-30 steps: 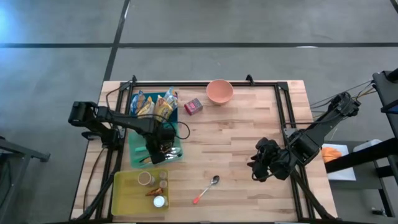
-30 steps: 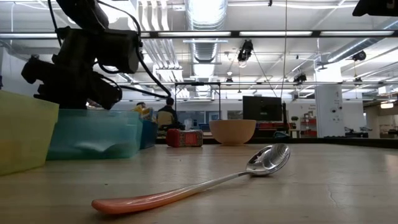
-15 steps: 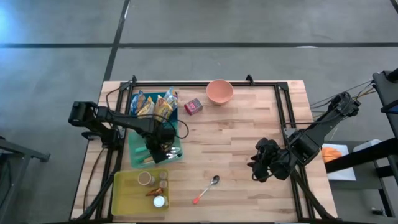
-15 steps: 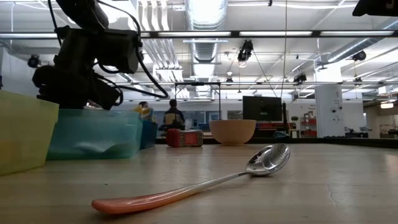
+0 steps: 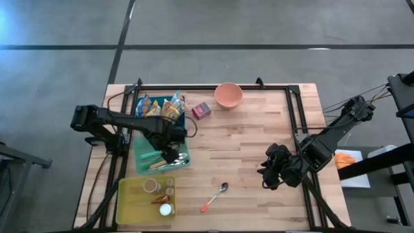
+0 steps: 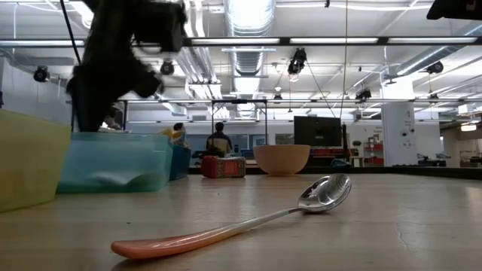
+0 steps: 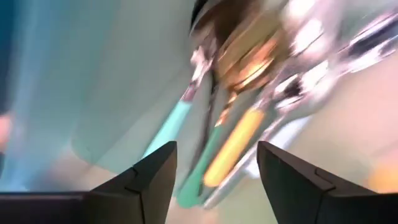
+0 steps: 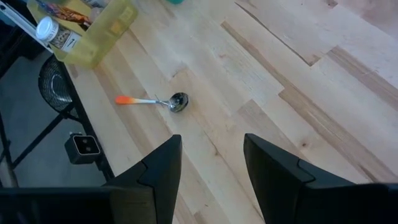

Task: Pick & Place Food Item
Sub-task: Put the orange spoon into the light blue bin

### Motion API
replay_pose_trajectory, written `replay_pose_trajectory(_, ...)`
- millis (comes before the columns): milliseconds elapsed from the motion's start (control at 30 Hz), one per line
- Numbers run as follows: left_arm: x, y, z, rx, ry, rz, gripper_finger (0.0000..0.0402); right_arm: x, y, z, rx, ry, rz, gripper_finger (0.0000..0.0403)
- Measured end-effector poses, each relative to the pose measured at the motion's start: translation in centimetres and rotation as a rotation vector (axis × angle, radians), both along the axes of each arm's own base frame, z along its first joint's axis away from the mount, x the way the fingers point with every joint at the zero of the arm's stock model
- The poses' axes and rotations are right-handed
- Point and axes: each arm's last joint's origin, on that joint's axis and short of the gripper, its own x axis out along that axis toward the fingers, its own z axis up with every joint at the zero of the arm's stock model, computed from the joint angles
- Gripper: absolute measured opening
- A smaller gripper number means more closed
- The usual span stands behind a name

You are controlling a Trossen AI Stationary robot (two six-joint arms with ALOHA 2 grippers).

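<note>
**Nothing in hand yet over the teal bin**

The snack packets [image 5: 162, 109], my likely food item, lie in the blue bin [image 5: 145, 101] at the table's far edge. My left gripper [image 5: 173, 153] hangs over the teal bin [image 5: 141, 155] of cutlery [image 7: 231, 146], fingers apart, holding nothing. Picking and placing remain. My right gripper [image 5: 272, 173] waits over bare table, fingers parted and empty.

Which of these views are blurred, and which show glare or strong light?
Left wrist view: motion blur smears the utensils in the teal bin, with bright glare on the metal. Low view: the left arm is blurred; ceiling lights glare. High view and right wrist view: sharp; spoon clear.
</note>
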Motion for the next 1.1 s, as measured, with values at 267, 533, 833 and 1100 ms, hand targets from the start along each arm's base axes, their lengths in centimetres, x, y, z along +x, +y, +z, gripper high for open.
replay_pose_trajectory(267, 4.2, -2.6, 7.5, 0.084, -0.337, 0.185, 0.023, 0.0, 0.0, 0.0, -0.011, 0.001, 0.014, 0.017)
replay_pose_trajectory(533, 8.7, -8.9, 8.4, 0.116, -0.512, 0.121, 0.0189, 0.0, 0.0, 0.0, -0.034, 0.006, 0.038, 0.017)
replay_pose_trajectory(833, 13.4, -12.2, 6.6, 0.063, -0.491, 0.054, 0.0157, -0.1, 0.0, 0.0, -0.056, 0.009, 0.063, 0.017)
replay_pose_trajectory(1100, 16.2, -14.7, 4.9, 0.023, -0.494, 0.015, 0.0156, -1.5, -1.3, -0.4, -0.037, 0.125, -0.112, 0.017)
